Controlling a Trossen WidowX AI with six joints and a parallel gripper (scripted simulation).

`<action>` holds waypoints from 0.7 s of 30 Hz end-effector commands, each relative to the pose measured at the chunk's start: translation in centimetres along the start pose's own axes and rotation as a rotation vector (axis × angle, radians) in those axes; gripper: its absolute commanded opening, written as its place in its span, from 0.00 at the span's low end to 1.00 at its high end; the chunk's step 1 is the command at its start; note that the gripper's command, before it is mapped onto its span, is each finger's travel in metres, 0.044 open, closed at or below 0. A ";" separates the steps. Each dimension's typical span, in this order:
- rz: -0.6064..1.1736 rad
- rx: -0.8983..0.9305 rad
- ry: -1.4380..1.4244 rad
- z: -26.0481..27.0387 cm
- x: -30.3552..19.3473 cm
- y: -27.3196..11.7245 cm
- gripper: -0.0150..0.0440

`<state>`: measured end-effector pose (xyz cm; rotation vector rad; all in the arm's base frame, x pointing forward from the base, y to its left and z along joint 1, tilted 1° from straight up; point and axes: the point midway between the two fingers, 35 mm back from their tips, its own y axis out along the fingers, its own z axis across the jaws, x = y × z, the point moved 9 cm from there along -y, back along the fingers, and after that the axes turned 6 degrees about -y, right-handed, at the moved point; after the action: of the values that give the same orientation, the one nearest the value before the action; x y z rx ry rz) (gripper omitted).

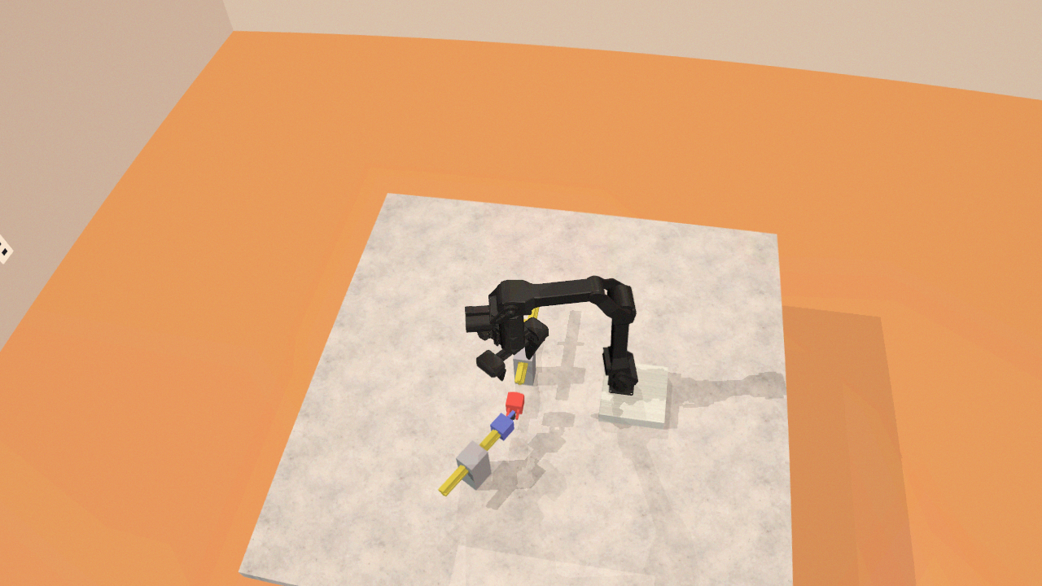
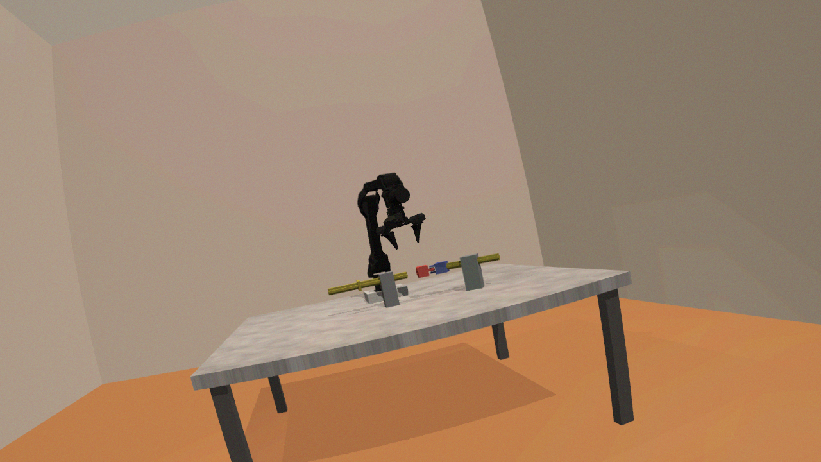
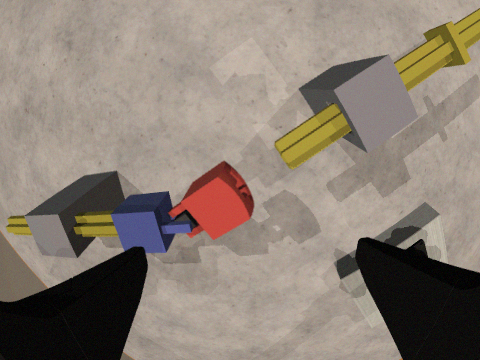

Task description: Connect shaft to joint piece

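Observation:
The red joint piece (image 1: 514, 403) (image 2: 422, 271) (image 3: 217, 205) is hinged to a blue fork (image 1: 501, 426) (image 2: 440, 267) (image 3: 140, 225) on the first yellow shaft (image 1: 453, 481) (image 2: 489, 258) (image 3: 95, 225). Its opening faces the near end of the second yellow shaft (image 1: 521, 373) (image 2: 341, 287) (image 3: 312, 137), roughly in line, with a gap between. The second shaft passes through its grey block (image 2: 389, 290) (image 3: 377, 105). My gripper (image 1: 515, 366) (image 2: 407, 245) (image 3: 255, 256) is open and empty, above the shafts, touching neither.
The first shaft's grey block (image 1: 473, 457) (image 2: 472, 273) (image 3: 45, 235) stands beyond the blue fork. A yellow collar (image 2: 358, 285) (image 3: 457, 47) sits on the second shaft's far side. The arm's pale base plate (image 1: 648, 408) is on the table (image 1: 364, 509) (image 2: 298, 344).

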<state>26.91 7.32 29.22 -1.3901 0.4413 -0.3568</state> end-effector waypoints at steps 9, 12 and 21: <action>0.123 0.100 0.389 -3.6 2.3 1.6 1.00; 0.154 0.125 0.484 -4.5 2.8 2.0 1.00; 0.250 0.202 0.768 -7.3 3.9 3.0 1.00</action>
<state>26.89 0.51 25.64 -1.0190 1.0659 -0.6686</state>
